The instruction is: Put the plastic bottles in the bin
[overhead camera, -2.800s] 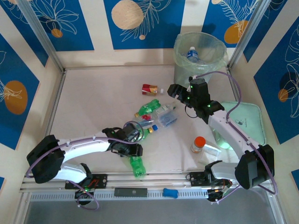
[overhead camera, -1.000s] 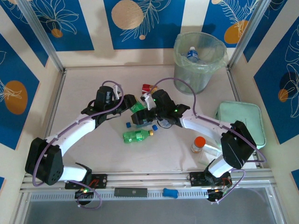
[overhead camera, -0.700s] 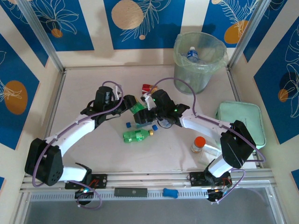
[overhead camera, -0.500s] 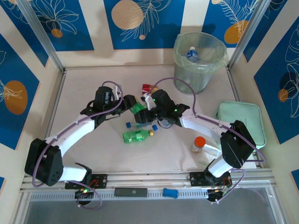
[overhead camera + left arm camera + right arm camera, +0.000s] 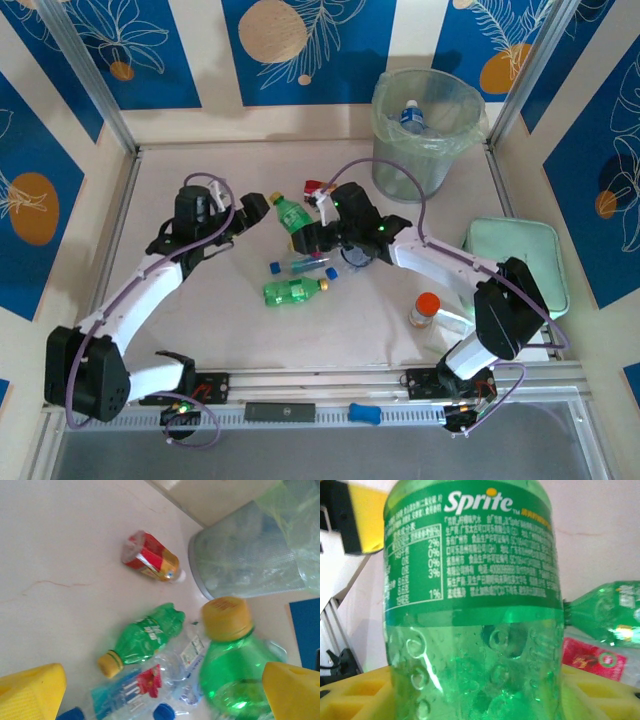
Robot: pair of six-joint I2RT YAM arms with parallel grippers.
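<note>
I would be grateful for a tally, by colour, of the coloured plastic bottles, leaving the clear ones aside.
Green: 3 (Sprite bottle, flat-lying bottle, crushed bottle)
Red-and-gold: 1 (red-and-gold bottle)
Total: 4

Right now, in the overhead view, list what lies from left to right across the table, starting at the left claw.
Left claw, open → green bottle gripped by the right claw → orange-capped jar → pale green tray. The bin overlaps the jar and tray, so it is left out.
</note>
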